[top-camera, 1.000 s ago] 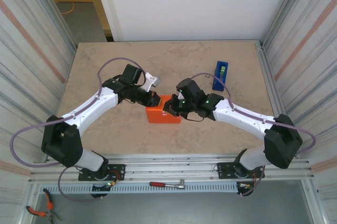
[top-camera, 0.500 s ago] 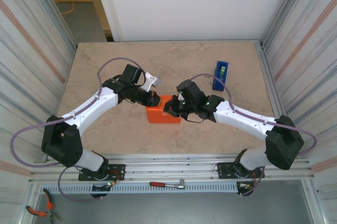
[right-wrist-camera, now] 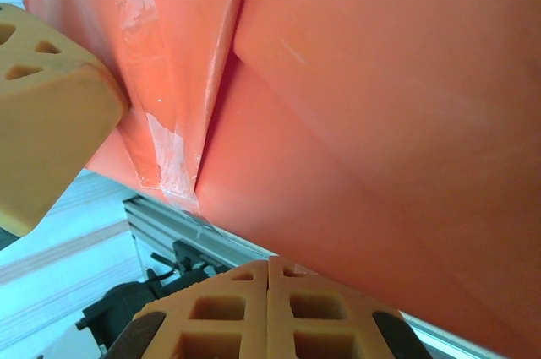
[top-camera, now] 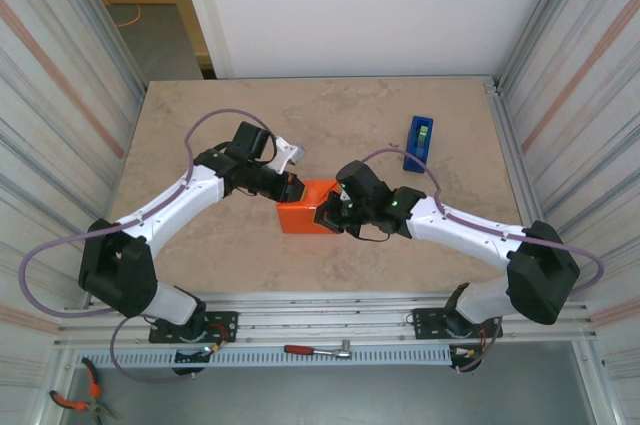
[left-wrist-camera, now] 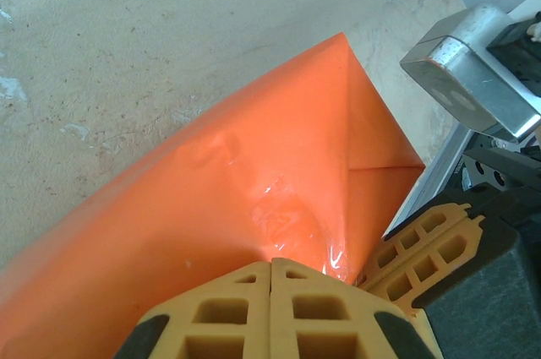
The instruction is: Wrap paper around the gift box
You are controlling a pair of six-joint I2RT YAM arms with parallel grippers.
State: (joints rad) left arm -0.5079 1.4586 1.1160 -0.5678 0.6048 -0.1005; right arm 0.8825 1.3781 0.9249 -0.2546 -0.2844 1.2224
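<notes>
The orange paper (top-camera: 306,209) is folded into a compact parcel at the table's middle, with clear tape on its folds (right-wrist-camera: 173,156). The gift box is hidden inside the wrapping. My left gripper (top-camera: 293,190) is shut, and its tips rest against the parcel's upper left side. In the left wrist view the paper (left-wrist-camera: 254,182) slopes away from the closed left gripper (left-wrist-camera: 271,264), with a taped corner fold beside it. My right gripper (top-camera: 326,213) is shut too and sits against the parcel's right edge. The right wrist view has the right gripper (right-wrist-camera: 268,263) tight under the paper (right-wrist-camera: 380,106).
A blue tape dispenser (top-camera: 419,142) stands upright at the back right of the table. Corrugated walls close in both sides. Below the table's front rail lie a ratchet (top-camera: 318,350) and pliers (top-camera: 72,401).
My right gripper has slid a little toward the near edge along the parcel's right side, its arm swinging with it. The left arm and the parcel have stayed put.
</notes>
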